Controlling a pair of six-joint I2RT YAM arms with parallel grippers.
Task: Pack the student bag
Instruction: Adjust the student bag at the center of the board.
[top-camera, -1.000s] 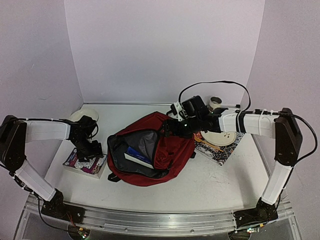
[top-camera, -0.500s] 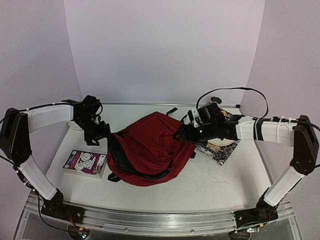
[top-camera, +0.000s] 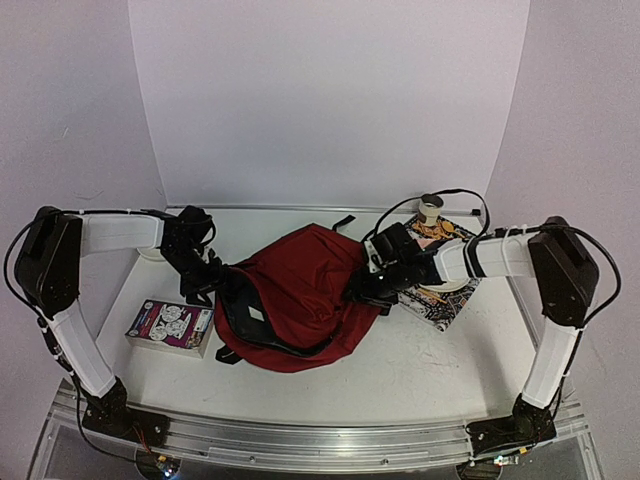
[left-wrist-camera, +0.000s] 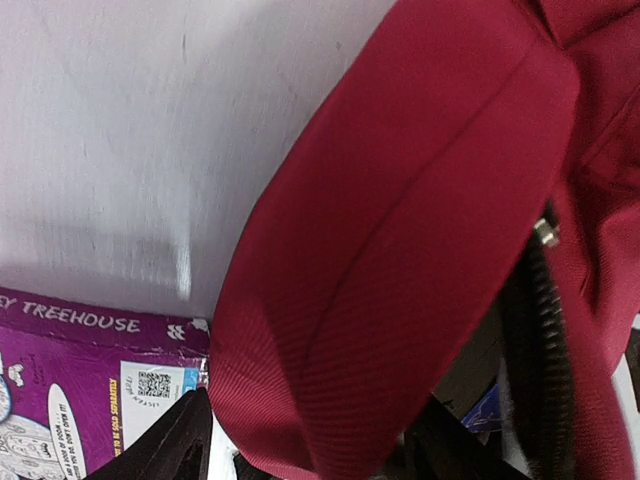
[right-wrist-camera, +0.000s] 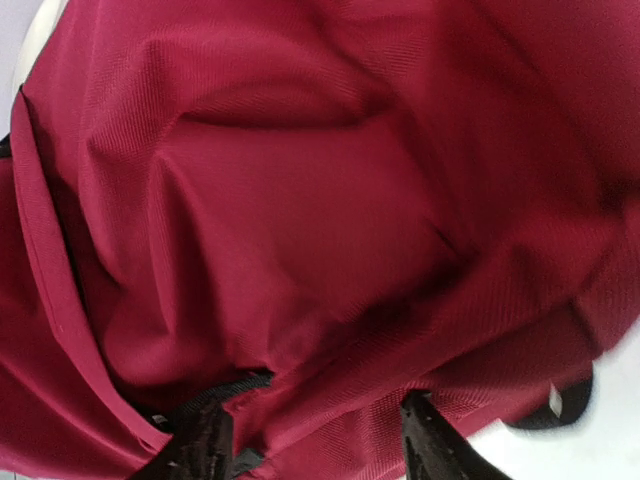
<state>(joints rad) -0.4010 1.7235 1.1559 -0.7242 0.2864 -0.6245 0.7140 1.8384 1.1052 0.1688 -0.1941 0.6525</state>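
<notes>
Student bag (top-camera: 300, 300), dark red, is pictured lying at the middle of a white worktop (top-camera: 420, 360) enclosed by pale lilac walls (top-camera: 330, 100). Its left rim lies between the jaws of the left gripper (top-camera: 208, 285); its right side is straddled by those of the right gripper (top-camera: 360, 292), where a firm grip cannot be told.

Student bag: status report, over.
Left claw, right claw: each astride cloth of large dark red fabric backpack, grip unconfirmed. Opening mostly covered. Purple book beside it, still outside.

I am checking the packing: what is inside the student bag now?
Through the narrow gap at the zipper of the student bag, only a small blue corner shows. Its folded-over top hides everything else inside.
</notes>
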